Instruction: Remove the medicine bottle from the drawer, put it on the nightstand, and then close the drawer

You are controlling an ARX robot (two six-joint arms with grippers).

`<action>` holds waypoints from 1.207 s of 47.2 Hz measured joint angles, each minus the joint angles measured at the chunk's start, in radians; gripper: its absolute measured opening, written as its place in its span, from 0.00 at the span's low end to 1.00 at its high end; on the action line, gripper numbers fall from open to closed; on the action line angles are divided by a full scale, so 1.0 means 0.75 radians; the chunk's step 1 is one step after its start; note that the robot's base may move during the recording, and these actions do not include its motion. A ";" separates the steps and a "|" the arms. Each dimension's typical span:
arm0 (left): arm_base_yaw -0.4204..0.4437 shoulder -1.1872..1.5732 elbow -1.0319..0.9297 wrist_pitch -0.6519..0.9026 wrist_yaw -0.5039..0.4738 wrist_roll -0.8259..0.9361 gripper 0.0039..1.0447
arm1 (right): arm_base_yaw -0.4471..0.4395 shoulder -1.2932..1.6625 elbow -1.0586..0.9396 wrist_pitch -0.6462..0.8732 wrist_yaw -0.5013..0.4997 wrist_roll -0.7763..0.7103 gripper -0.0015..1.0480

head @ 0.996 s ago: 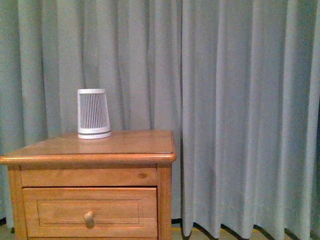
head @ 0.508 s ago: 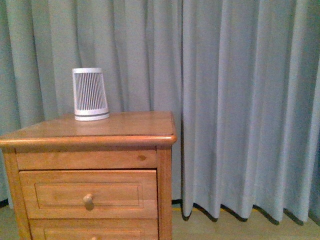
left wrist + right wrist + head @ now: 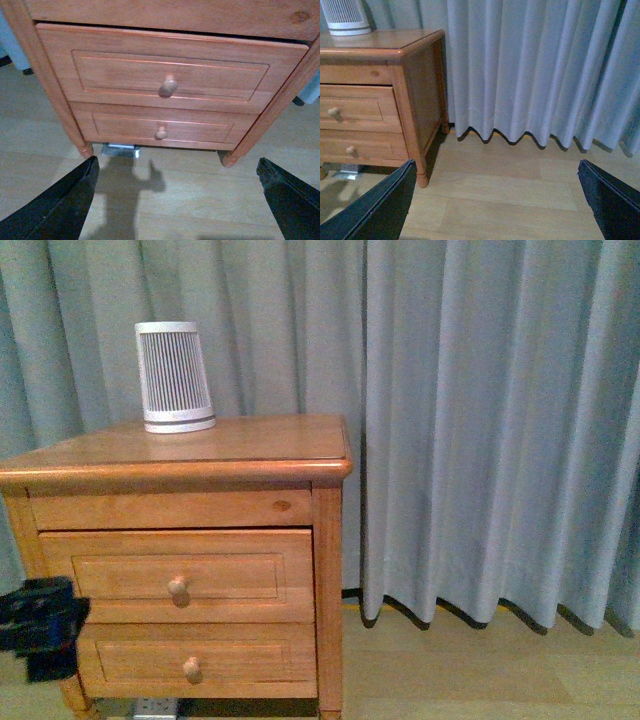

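Entry: both drawers of the nightstand (image 3: 200, 455) are shut flush. The medicine bottle is not in view in any camera. I judge it lies inside the upper drawer (image 3: 180, 575), so nothing of the task is done yet. My left claw (image 3: 177, 160) hangs low in front of the cabinet, fingers spread wide apart with nothing between them. In its wrist view the upper knob (image 3: 168, 87) sits roughly on the centre line, well apart from the fingertips. The lower drawer (image 3: 195, 660) with its like knob is just beneath, and I must not take that one. My right claw (image 3: 496, 162) is likewise spread and empty, off to the side over the wood floor (image 3: 510, 185) near the curtain (image 3: 480, 440). A white-and-grey ribbed device (image 3: 175, 378) stands upright at the back left of the top, and the front and right of the top are bare wood. Handling notes, all judgement: the knob is small, round and hard, so the fingers should close around its neck and pull straight out, or they may slide off the rounded head. The bottle should be light, stiff, smooth plastic, likely to roll or squirt out of a tight pinch. I would take it across the body below the cap with moderate force and set it upright on the bare top, apart from the device.
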 joint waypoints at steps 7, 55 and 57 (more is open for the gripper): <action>-0.040 0.243 0.223 0.028 -0.019 0.014 0.94 | -0.001 0.000 0.000 0.000 0.000 0.000 0.93; -0.001 1.131 1.140 0.077 0.052 0.086 0.94 | 0.000 0.000 0.000 0.000 -0.001 0.000 0.93; 0.001 1.140 1.159 0.067 0.052 0.092 0.94 | -0.001 0.000 0.000 0.000 0.000 0.000 0.93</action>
